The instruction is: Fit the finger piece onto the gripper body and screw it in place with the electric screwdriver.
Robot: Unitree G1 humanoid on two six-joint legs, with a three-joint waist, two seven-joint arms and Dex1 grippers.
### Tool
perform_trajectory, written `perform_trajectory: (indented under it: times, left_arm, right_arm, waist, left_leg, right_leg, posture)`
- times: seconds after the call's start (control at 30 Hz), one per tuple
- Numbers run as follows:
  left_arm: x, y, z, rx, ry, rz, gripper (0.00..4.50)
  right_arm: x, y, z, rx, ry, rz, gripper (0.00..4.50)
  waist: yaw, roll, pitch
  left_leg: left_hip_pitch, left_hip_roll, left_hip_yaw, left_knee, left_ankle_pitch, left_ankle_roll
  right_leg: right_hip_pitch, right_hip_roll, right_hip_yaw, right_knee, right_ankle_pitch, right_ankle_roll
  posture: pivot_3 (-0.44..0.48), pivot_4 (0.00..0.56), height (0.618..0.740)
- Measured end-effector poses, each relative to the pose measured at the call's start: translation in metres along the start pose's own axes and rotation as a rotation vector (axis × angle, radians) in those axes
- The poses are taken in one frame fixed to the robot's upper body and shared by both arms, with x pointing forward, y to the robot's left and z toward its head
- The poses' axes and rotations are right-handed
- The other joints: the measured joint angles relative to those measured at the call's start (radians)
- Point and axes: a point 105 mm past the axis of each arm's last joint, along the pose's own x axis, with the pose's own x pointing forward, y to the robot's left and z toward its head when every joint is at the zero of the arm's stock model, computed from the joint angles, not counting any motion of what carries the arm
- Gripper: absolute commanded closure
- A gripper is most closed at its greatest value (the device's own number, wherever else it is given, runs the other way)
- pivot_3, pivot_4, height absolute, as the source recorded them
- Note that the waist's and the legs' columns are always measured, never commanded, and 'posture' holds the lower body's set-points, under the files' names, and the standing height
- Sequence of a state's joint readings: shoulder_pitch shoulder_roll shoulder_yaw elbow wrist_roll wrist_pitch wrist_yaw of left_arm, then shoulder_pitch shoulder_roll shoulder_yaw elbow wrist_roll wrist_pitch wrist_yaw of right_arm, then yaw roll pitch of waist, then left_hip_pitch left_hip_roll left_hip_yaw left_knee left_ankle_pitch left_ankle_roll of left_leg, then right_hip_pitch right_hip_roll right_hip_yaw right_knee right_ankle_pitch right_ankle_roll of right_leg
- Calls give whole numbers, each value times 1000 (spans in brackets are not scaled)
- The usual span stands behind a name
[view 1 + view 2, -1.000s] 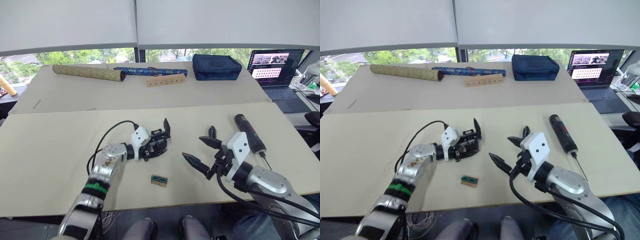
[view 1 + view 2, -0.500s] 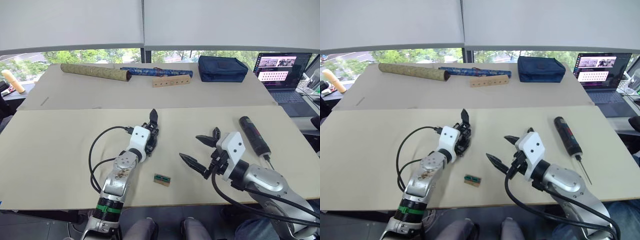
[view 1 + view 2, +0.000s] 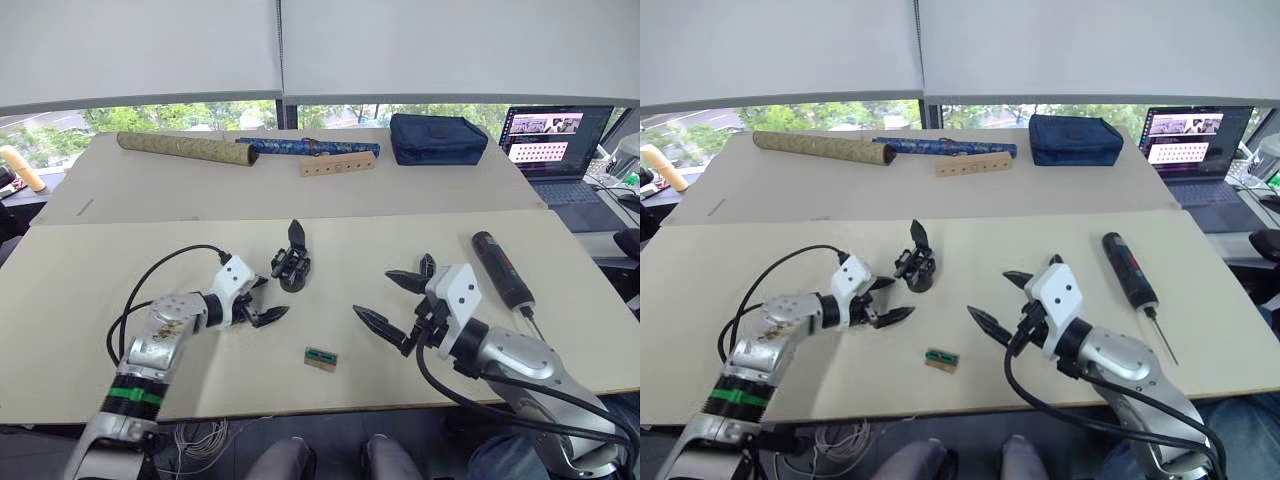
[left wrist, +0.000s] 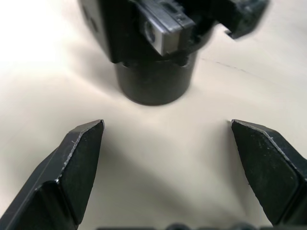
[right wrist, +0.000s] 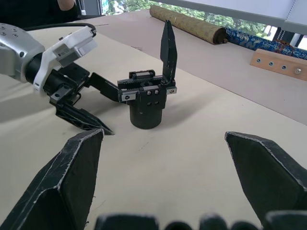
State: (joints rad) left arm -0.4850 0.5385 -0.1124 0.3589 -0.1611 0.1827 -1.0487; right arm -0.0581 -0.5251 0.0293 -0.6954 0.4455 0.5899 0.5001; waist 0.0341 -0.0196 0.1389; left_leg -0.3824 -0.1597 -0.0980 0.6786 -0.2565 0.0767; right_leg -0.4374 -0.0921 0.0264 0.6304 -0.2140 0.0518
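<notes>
The gripper body (image 5: pixel 146 103) stands upright on the pale desk (image 3: pixel 90 290), a black block on a round base with one pointed finger piece (image 5: pixel 168 45) rising from its top. The left claw (image 3: pixel 258 300) sits just beside it, released, fingers spread, touching nothing. The right claw (image 3: pixel 395 305) hovers nearer the desk's front edge, also spread wide and empty. The electric screwdriver (image 3: pixel 500 268) lies flat beyond the right claw. A tiny green-and-tan block (image 3: pixel 320 359) rests near the front edge. On the far desk lie a rolled tube (image 3: pixel 185 149), a blue roll (image 3: pixel 305 146), a drilled wooden strip (image 3: pixel 338 164) and a navy pouch (image 3: pixel 436 137); a laptop (image 3: pixel 555 140) stands at the right, windows behind.
</notes>
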Motion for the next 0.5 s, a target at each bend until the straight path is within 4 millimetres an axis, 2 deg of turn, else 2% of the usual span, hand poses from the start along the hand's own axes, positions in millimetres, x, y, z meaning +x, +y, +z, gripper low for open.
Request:
perform_trajectory:
  times: [0.17, 0.27, 0.33, 0.47, 0.5]
  left_arm:
    - [17, 18, 18, 70, -46, -80, 25]
    - [35, 16, 27, 82, -71, -122, 25]
    - [41, 15, 27, 94, -80, -131, 25]
    - [40, 19, 24, 92, -98, -111, 1805]
    - [40, 19, 24, 83, -105, -108, 1914]
  right_arm:
    - [1, 2, 2, 0, -8, 3, 0]
    - [4, 9, 4, -4, -14, 22, 0]
    - [5, 12, 5, 1, -14, 26, 0]
    - [4, 13, 4, 6, -6, 22, 0]
    - [3, 13, 4, 8, -3, 23, 0]
  waist:
    - [3, 0, 0]
    - [1, -1, 0]
    - [-4, -1, 0]
    - [-13, -1, 0]
    - [-13, -1, 0]
  left_leg:
    - [-3, -1, 0, 1, 1, 7]
    - [-7, -1, 0, 2, 2, 10]
    - [-7, -1, 0, 2, 2, 10]
    - [-7, 0, 0, 2, 2, 9]
    - [-7, 0, -1, 2, 2, 9]
  right_leg:
    - [-1, -2, -5, -1, 1, -1]
    - [-1, -4, -8, 0, 1, -1]
    - [-2, -5, -9, 0, 1, -1]
    - [-1, -6, -9, 0, 1, -1]
    - [-1, -6, -9, 1, 1, -1]
  posture:
    - [0, 150, 740]
    - [0, 150, 740]
    - [0, 150, 740]
    - [0, 150, 740]
    - [0, 150, 740]
